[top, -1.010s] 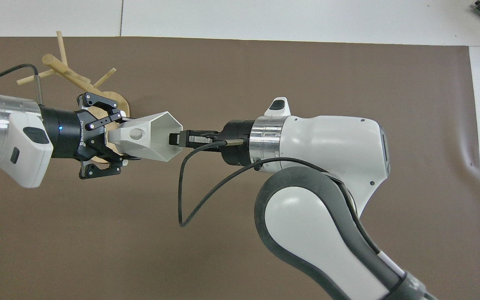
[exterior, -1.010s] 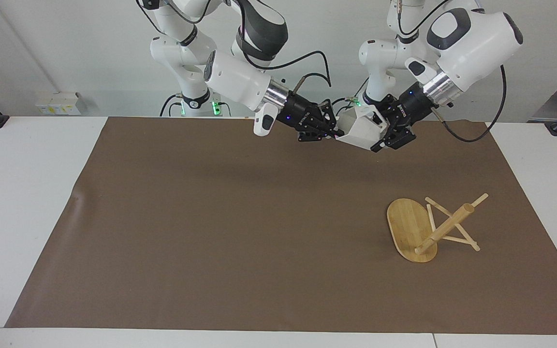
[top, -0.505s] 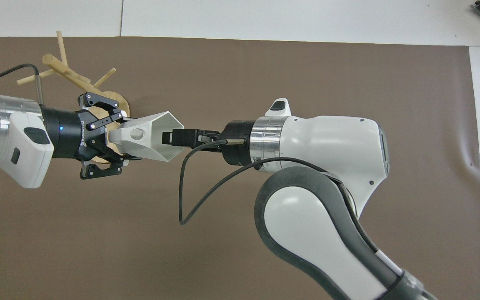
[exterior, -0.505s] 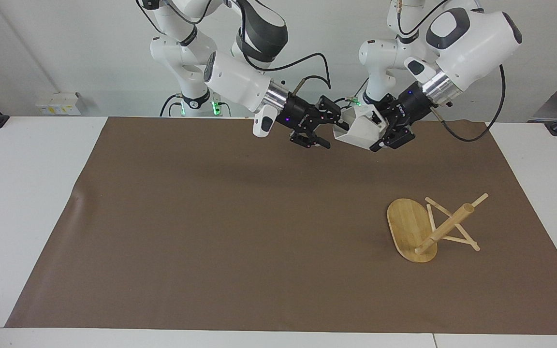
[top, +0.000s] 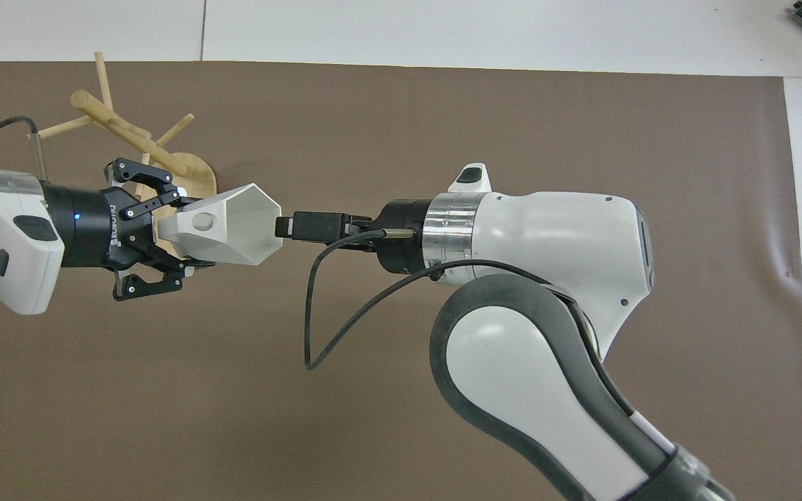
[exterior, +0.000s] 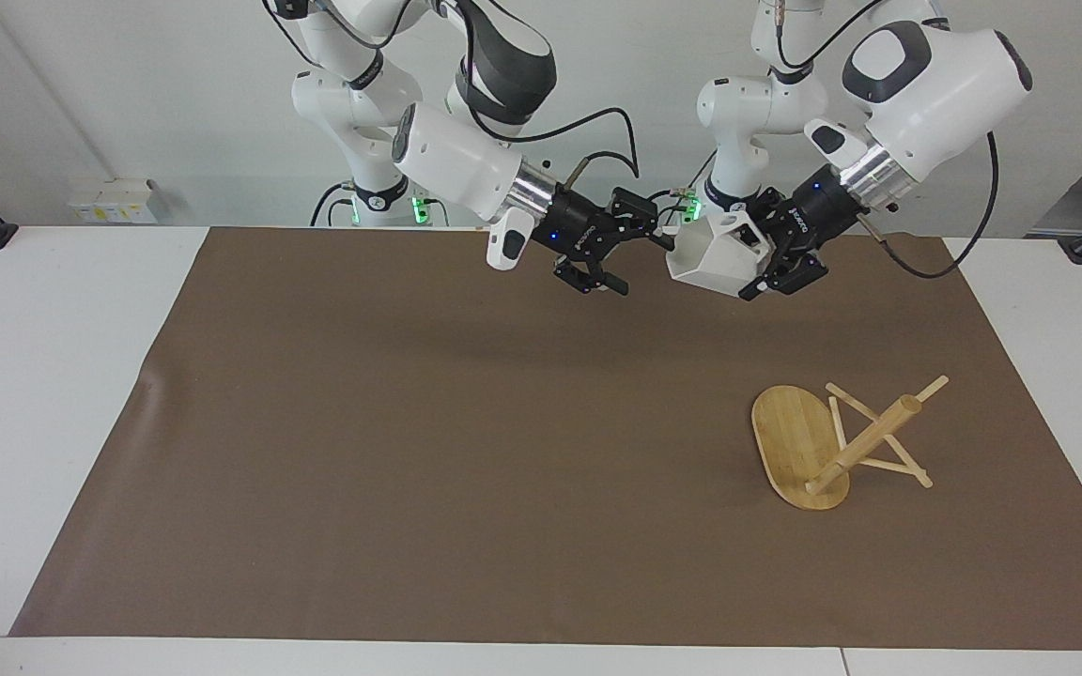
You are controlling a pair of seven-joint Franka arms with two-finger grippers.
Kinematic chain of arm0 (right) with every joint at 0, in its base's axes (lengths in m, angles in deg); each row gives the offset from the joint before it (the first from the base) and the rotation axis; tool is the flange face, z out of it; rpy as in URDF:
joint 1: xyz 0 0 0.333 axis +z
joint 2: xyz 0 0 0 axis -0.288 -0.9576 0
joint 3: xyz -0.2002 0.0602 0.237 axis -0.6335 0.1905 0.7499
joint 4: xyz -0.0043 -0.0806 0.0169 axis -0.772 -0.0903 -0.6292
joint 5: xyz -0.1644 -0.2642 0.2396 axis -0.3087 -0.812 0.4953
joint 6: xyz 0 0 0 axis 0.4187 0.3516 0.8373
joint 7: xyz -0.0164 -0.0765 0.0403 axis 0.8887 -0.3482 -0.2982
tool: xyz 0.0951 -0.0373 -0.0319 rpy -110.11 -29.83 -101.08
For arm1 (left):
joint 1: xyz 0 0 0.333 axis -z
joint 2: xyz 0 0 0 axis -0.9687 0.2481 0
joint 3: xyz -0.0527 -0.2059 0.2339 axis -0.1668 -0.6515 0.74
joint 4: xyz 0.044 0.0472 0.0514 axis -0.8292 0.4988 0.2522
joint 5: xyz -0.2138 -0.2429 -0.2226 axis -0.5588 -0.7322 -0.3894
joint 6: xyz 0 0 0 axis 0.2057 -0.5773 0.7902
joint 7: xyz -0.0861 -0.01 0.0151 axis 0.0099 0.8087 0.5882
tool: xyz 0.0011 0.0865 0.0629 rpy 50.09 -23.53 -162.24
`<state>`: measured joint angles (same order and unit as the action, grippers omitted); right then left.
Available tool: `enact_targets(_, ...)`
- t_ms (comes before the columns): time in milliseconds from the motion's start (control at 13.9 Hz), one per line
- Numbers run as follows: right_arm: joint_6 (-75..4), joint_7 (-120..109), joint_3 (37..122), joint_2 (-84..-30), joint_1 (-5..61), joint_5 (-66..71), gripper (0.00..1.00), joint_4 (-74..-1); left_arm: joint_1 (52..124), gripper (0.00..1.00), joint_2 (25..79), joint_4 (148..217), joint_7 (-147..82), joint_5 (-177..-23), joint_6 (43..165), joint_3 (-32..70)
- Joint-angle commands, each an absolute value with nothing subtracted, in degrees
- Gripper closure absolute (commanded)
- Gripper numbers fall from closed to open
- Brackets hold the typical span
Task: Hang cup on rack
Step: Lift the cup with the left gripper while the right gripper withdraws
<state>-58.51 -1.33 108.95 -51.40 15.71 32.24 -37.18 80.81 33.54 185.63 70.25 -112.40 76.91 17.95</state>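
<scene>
The white faceted cup (exterior: 715, 258) hangs in the air on its side, mouth toward the right gripper, over the part of the mat nearest the robots. My left gripper (exterior: 753, 265) is shut on its closed end, where the holed handle (top: 200, 221) sits. My right gripper (exterior: 637, 255) is open, just clear of the cup's rim and holding nothing. In the overhead view the left gripper (top: 189, 233) and the cup (top: 237, 226) cover part of the rack. The bamboo rack (exterior: 842, 451) stands upright toward the left arm's end, its oval base (exterior: 790, 441) flat on the mat.
A brown mat (exterior: 409, 451) covers most of the white table (exterior: 43, 394). A black cable (top: 317, 313) loops down from the right arm's wrist. The rack's pegs (top: 103, 76) stick out in several directions.
The right gripper has opened, let go of the cup's rim and drawn back. The left gripper has carried the cup a little toward its own end of the table.
</scene>
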Motion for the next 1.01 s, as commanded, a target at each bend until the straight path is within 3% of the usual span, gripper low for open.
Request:
enact_targets(0, -59.2, 0.1, 109.7, -51.3, 14.7, 30.7, 0.0, -37.5, 80.6, 1.0, 30.0, 191.1, 70.8, -112.8, 81.4, 17.9)
enact_targets(433, -59.4, -0.1, 106.5, -49.9, 12.1, 27.9, 0.0, -39.4, 81.2, 1.0, 30.0, 193.8, 53.9, -103.3, 91.7, 17.7)
enact_targets(938, -57.1, -4.7, 93.0, -46.7, 11.4, 2.8, 0.0, -46.0, 81.7, 1.0, 35.4, 194.9, 36.7, -102.7, 102.8, 17.5)
